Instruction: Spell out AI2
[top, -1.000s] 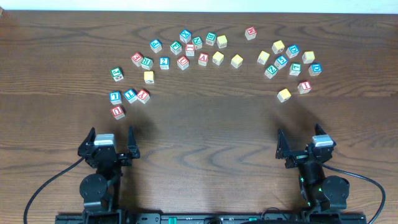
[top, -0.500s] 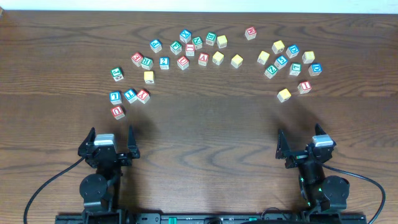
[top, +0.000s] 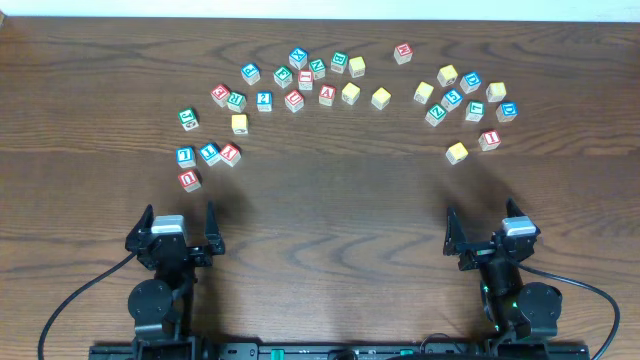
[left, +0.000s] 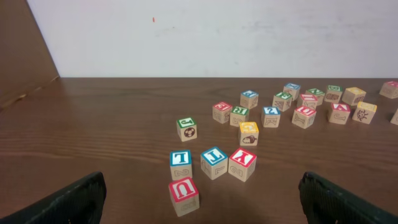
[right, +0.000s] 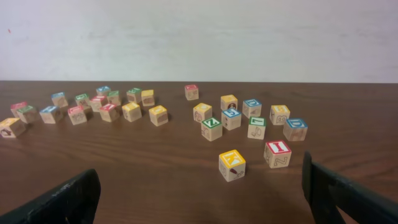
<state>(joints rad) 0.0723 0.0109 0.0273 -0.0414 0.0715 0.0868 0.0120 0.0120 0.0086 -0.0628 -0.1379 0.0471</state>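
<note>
A cube (top: 327, 96): mid-arc at the far side, hemmed in by other cubes. 2 cube (top: 264, 100): further left. I cube (top: 489, 140): right end, just beside a yellow cube (top: 457, 152). Many small letters unreadable. Bare table (top: 330, 200) nearer. Left gripper (top: 179, 220) and right gripper (top: 481, 225): gaping wide, holding nothing, fingers cut off in the wrist views.

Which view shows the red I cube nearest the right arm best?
Right wrist: the red I cube sits close, letter readable on top. Overhead shows it small, beside a yellow cube. Left wrist misses it.
</note>
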